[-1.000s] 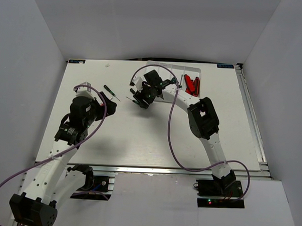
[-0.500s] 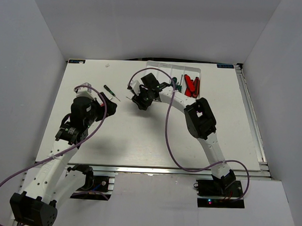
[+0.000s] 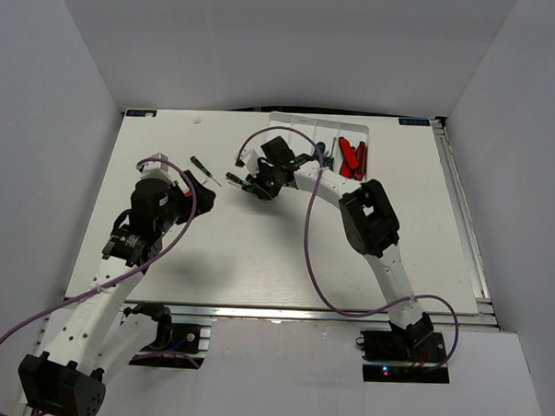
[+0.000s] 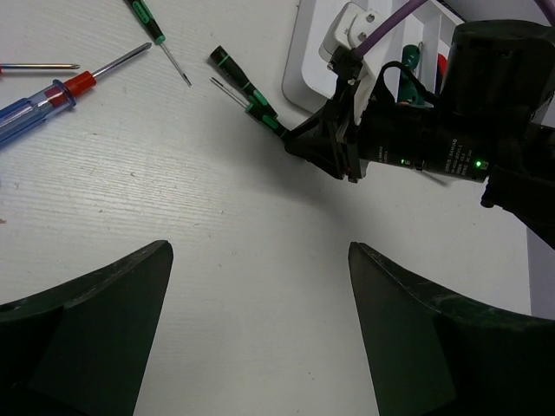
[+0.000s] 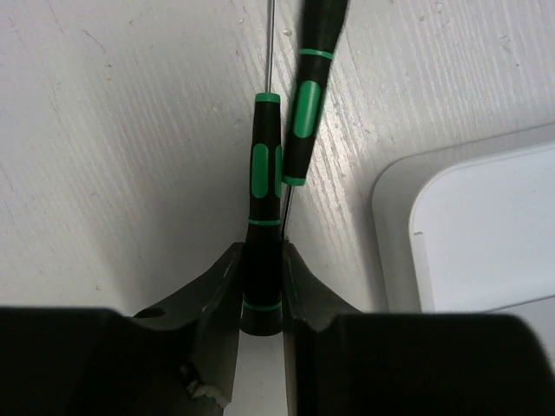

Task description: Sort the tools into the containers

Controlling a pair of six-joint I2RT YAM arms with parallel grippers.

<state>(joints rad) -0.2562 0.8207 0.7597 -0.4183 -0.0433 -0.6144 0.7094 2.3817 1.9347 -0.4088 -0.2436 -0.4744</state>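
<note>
In the right wrist view my right gripper [image 5: 262,251] is shut on the handle of a green-handled screwdriver [image 5: 264,186] lying on the table. A second green-handled screwdriver [image 5: 305,113] lies right against it. From above, the right gripper [image 3: 245,182] sits just left of the white tray [image 3: 299,126]. The tray holds red-and-black knives [image 3: 353,158] and a green screwdriver [image 3: 324,153]. My left gripper [image 4: 258,260] hangs open over bare table with nothing between its fingers. Ahead of it lie another green screwdriver [image 4: 149,22] and a blue-and-red screwdriver [image 4: 43,100].
The tray's rounded corner [image 5: 468,225] is close to the right of the held screwdriver. A thin metal shaft [image 4: 39,66] lies at the left wrist view's left edge. The right arm's purple cable [image 3: 308,237] loops over the table. Grey walls enclose the table.
My right gripper has lowered slightly and closed on the green-handled screwdriver. The left arm has stayed put with its jaws open.
</note>
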